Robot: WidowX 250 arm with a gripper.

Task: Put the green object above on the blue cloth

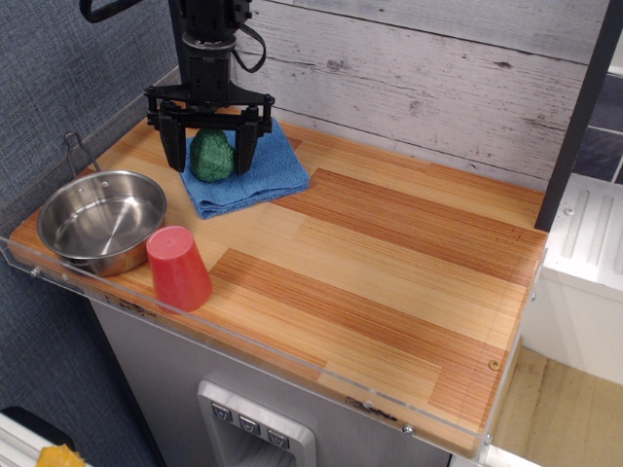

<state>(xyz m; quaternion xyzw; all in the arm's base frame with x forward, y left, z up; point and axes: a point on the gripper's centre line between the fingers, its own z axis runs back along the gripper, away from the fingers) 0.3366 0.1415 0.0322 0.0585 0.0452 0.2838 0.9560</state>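
Observation:
The green toy broccoli (211, 156) sits upright on the left part of the blue cloth (265, 170), at the back left of the wooden counter. My black gripper (209, 158) hangs straight down over it. Its two fingers straddle the broccoli, one on each side, with a small gap between each finger and the toy. The jaws are open and hold nothing. The fingertips (245, 158) reach down to about the level of the cloth. The left edge of the cloth is partly hidden behind the left finger.
A steel bowl (97, 219) with a wire handle stands at the front left. A red cup (178, 268) stands upside down beside it near the clear front guard (292, 362). A grey plank wall runs behind the counter (389, 253).

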